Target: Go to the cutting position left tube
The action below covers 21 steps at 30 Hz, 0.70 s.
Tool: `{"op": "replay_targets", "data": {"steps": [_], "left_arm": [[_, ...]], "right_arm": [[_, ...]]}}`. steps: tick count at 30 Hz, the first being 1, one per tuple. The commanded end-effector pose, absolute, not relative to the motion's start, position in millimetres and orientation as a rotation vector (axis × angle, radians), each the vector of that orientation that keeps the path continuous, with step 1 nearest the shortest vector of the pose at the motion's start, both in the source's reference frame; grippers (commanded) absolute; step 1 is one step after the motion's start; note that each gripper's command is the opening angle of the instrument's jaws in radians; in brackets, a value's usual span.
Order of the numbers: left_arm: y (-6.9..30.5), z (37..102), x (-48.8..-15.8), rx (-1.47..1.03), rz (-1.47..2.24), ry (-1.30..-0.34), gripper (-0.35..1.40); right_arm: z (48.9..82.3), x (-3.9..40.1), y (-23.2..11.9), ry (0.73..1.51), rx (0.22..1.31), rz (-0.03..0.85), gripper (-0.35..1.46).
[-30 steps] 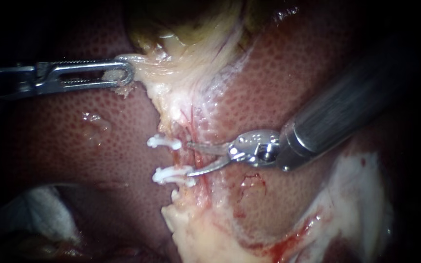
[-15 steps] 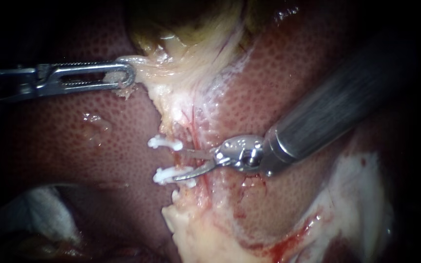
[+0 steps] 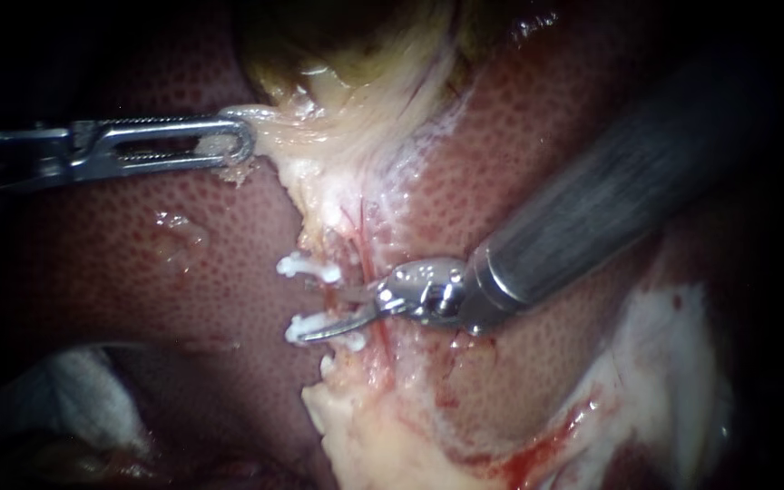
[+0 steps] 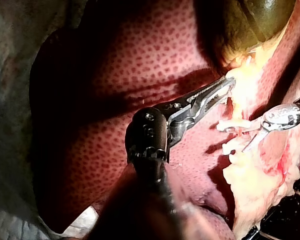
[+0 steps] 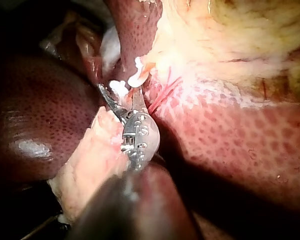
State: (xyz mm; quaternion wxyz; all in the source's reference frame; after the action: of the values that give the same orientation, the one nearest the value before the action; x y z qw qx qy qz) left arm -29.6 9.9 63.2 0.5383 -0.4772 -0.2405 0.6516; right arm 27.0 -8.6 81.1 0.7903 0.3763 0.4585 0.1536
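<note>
My left instrument (image 3: 229, 143) comes in from the left, its slotted jaws shut on pale tissue at the neck of the greenish gallbladder (image 3: 356, 41), holding it taut. Below that, two white clips (image 3: 306, 267) (image 3: 312, 324) sit on a thin pinkish tube (image 3: 345, 283) that runs down over the liver (image 3: 138, 245). My right instrument (image 3: 318, 314) enters from the upper right with curved blades open. One blade lies between the clips and the other over the lower clip. In the right wrist view the open blades (image 5: 124, 97) straddle the strand beside the clips (image 5: 119, 88).
White gauze (image 3: 74, 390) lies at the lower left. A pale fatty lump (image 3: 365, 436) hangs below the clips, with blood-stained white tissue (image 3: 673, 363) at the lower right. The right shaft (image 3: 610, 200) crosses the liver's right half.
My right instrument has slid left, and its open blades now reach across the tube between the two clips. The left instrument keeps its hold and place.
</note>
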Motion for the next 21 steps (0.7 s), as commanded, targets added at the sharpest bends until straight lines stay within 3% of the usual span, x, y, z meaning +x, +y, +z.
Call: {"op": "replay_targets", "data": {"steps": [1,21], "left_arm": [[9.9,63.2,-29.6,-1.136,1.550,-0.573,-0.35],[9.6,63.1,-30.0,-1.137,1.551,-0.575,-0.35]], "right_arm": [[81.2,27.2,-8.6,0.992,0.808,0.334,1.20],[82.1,29.4,-9.0,1.005,0.813,0.369,1.13]]}}
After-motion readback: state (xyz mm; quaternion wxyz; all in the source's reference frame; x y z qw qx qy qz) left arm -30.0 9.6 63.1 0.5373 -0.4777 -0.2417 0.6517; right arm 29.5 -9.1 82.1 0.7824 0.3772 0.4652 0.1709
